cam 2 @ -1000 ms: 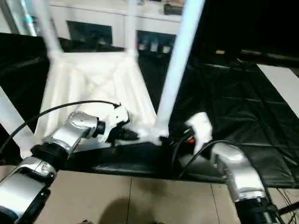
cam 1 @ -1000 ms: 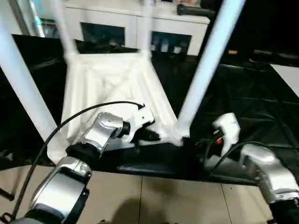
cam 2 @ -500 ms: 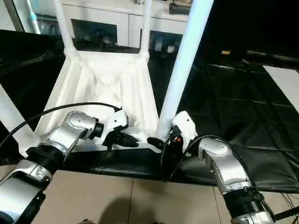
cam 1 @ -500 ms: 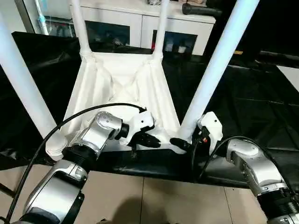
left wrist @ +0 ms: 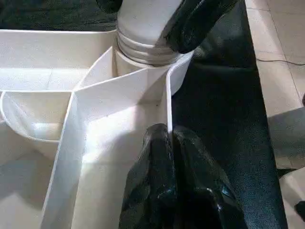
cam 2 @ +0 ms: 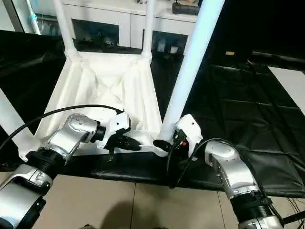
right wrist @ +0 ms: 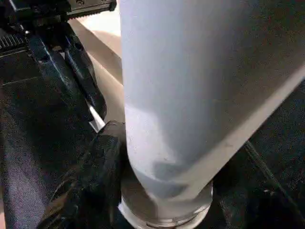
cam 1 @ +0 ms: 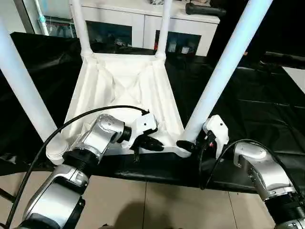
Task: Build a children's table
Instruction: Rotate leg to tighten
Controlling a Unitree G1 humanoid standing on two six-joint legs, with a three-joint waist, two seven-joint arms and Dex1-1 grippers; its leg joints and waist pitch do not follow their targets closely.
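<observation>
The white tabletop (cam 1: 124, 90) lies upside down on a black mat, ribbed underside facing up. Four white legs stand in its corner sockets: near right (cam 1: 224, 71), near left (cam 1: 21, 90), far left (cam 1: 80, 28) and far right (cam 1: 163, 28). My left gripper (cam 1: 155, 144) is shut on the thin near rim of the tabletop, its fingers (left wrist: 162, 181) pinching that wall close to the near right socket. My right gripper (cam 1: 189, 143) sits at the base of the near right leg, one finger (right wrist: 95, 176) pressed against the leg just above the socket.
A white cabinet with glass doors (cam 1: 143, 19) stands behind the tabletop. The black mat (cam 1: 257, 95) spreads to the right. Beige floor tiles (cam 1: 167, 205) lie in front. A black cable (cam 1: 71, 124) arcs over my left forearm.
My right gripper has moved left from the mat to the base of the near right leg and pressed one finger against it. My left gripper has stayed on the rim.
</observation>
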